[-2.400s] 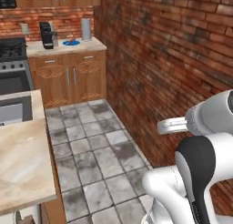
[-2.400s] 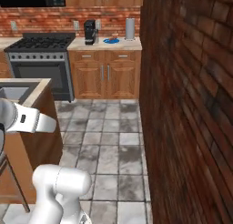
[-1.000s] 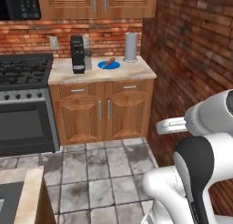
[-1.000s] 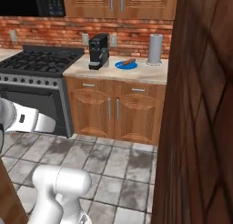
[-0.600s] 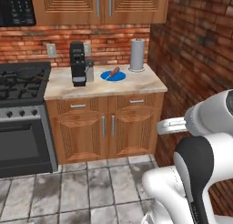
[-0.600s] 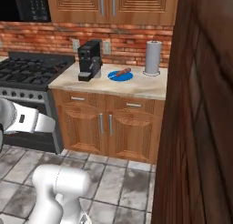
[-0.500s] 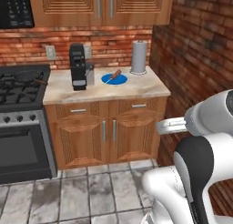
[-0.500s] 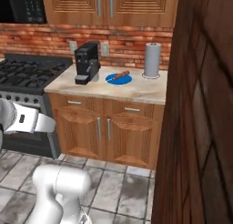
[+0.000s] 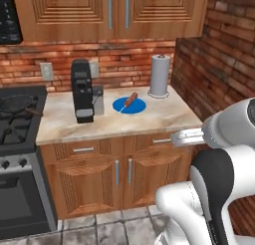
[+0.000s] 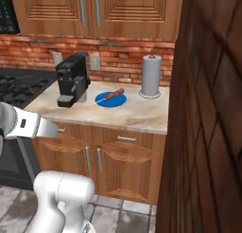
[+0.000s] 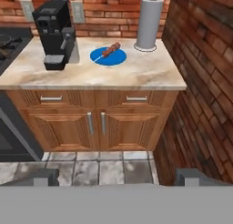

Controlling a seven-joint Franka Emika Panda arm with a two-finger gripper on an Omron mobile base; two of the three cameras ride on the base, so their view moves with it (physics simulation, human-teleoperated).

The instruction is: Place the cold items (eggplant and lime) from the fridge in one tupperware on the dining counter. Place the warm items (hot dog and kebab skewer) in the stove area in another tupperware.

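- Facing the counter (image 9: 164,117) beside the stove (image 9: 15,119), we take the coffee machine (image 9: 82,89) as our landmark for everything else.
- Our gripper (image 11: 116,180) is held at about counter height or a little above, well short of the counter; its two fingertips (image 11: 45,176) stand at opposite ends of the hand view's bottom edge, so the jaws are spread wide with nothing between them.
- The kebab skewer (image 9: 129,100) lies on a blue plate (image 9: 137,107) just to the right of the coffee machine, between it and the paper towel roll (image 9: 160,74) (the roll stands upright near the brick side wall (image 9: 219,55)).
- We judge the skewer sits on that plate because this is the warm side of the kitchen, next to the burners; it lies at a slant with its stick end jutting toward the plate's edge, which should offer a graspable line.
- The jaws are probably held wide to be ready for the pick, with no need to open them on the way in.
- We see no tupperware, hot dog, eggplant or lime near the coffee machine, so we judge the sorting is at an early stage.
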